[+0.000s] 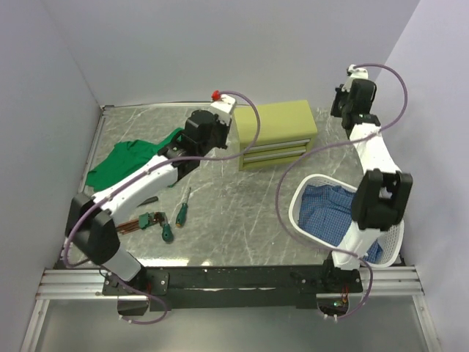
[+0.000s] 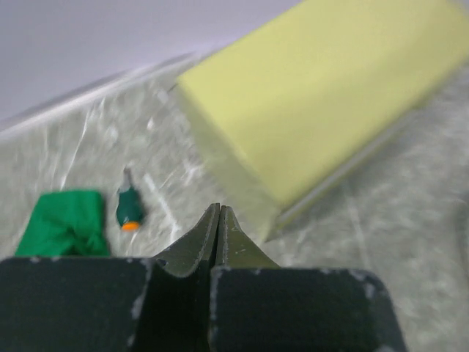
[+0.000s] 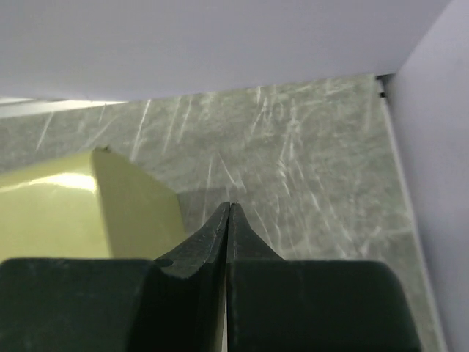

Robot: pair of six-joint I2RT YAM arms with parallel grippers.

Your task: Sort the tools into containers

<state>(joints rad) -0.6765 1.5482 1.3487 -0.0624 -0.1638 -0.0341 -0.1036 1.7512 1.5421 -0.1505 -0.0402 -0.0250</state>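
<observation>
The olive-yellow chest (image 1: pixel 275 125) stands at the back middle, its pale drawers (image 1: pixel 275 152) closed; it also shows in the left wrist view (image 2: pixel 322 88) and the right wrist view (image 3: pixel 66 213). Two green-handled screwdrivers (image 1: pixel 181 209) (image 1: pixel 167 232) and the brownish hex keys (image 1: pixel 138 222) lie at the front left. A dark handle (image 1: pixel 150 199), perhaps the hammer, shows under the left arm. Another green screwdriver with an orange end (image 2: pixel 128 207) lies left of the chest. My left gripper (image 1: pixel 224 110) (image 2: pixel 218 211) is shut and empty beside the chest's left end. My right gripper (image 1: pixel 356 77) (image 3: pixel 230 208) is shut and empty, raised beside the chest's right end.
A green cloth (image 1: pixel 135 158) (image 2: pixel 64 224) lies at the back left, partly under the left arm. A white basket (image 1: pixel 300 213) holding blue checked fabric (image 1: pixel 330 213) stands at the front right beside the right arm. Walls close the back and both sides.
</observation>
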